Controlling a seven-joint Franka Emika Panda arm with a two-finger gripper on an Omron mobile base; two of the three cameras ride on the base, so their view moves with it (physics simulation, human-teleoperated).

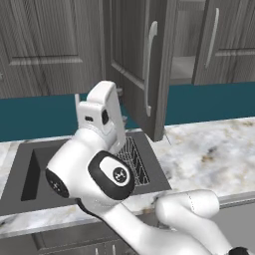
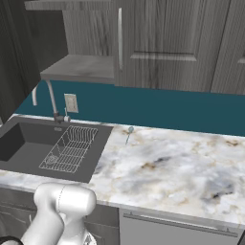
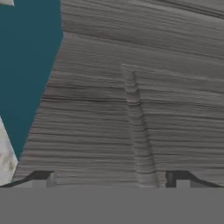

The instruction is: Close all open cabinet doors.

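Observation:
One cabinet door (image 1: 130,55) stands swung out over the sink's right end, its long silver handle (image 1: 148,64) facing the left base camera. In the right base view it is the dark slab (image 2: 14,57) at the left edge, beside the open cabinet's shelf (image 2: 81,67). The neighbouring door (image 2: 162,43) on the right looks shut. My white hand (image 1: 101,113) hangs just left of the open door's lower part, with its fingers hidden behind it. My gripper (image 3: 111,177) is open and empty, facing the door's grey wood-grain face (image 3: 140,100) at close range.
A dark sink (image 1: 30,169) with a wire rack (image 2: 69,148) and a faucet (image 2: 50,98) lies below the open door. Marble counter (image 2: 167,167) runs to the right, against a teal backsplash (image 2: 158,107). Shut upper doors (image 1: 45,45) fill the left.

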